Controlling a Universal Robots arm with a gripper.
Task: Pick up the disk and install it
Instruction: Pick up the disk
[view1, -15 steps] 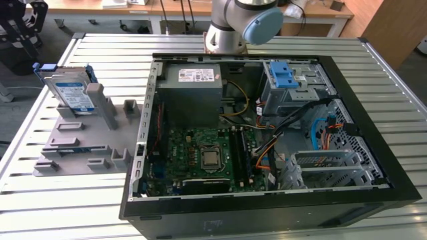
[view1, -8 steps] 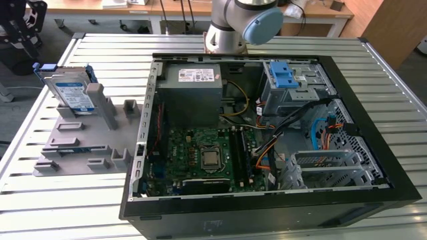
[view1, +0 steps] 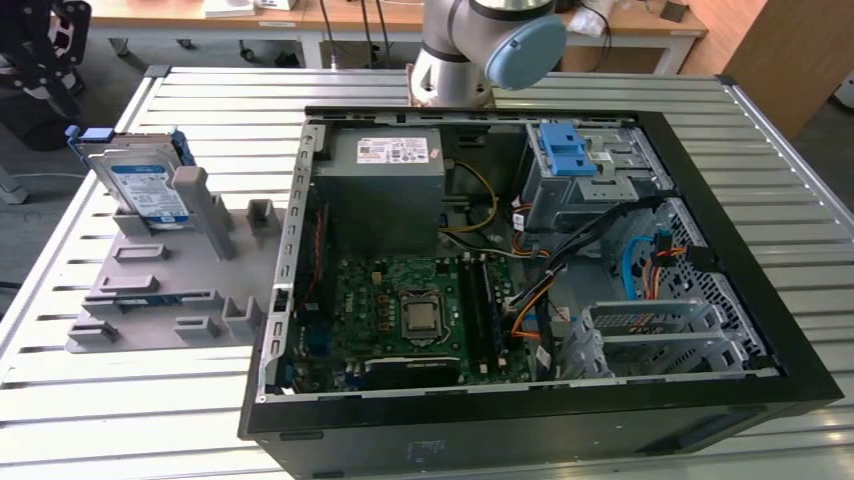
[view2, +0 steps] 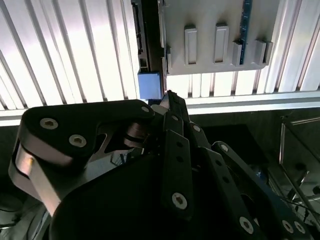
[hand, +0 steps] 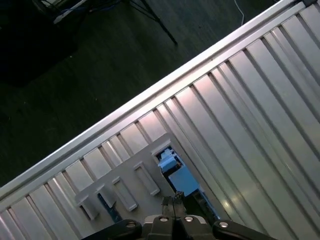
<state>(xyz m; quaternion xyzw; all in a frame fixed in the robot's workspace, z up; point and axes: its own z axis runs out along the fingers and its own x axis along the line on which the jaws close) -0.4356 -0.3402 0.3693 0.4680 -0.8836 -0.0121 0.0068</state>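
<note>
The ribbed aluminium slat table (view1: 801, 180) carries everything. At its middle lies the open black metal computer case (view1: 534, 440), its green board facing up and a grey metal cage with blue plastic latches (view1: 587, 165) in a far corner. To the exterior view's left of the case, well apart from that cage, sits the flat grey plastic holding fixture (view1: 147, 290) with its slots and posts. The grey robot arm (view1: 487, 40) rises from the table's far edge.

The disk (view1: 144, 185), a silver metal hard drive with a white-and-blue label in a blue plastic carrier, stands on edge in the fixture's far end, leaning slightly, just beside a grey upright post (view1: 200, 210). It has not yet been lifted.

In both wrist views the black gripper (hand: 172, 200) hangs above the blue end of the carrier (hand: 177, 177), apart from it. Its fingers look drawn together, with nothing between them.

Judging by this, the step in hand is the approach. To do it well, the fingers should part wider than the disk's thickness. They should line up square with its flat faces and centre on the upper edge. They also need to clear the post, so the carrier is not knocked over.
</note>
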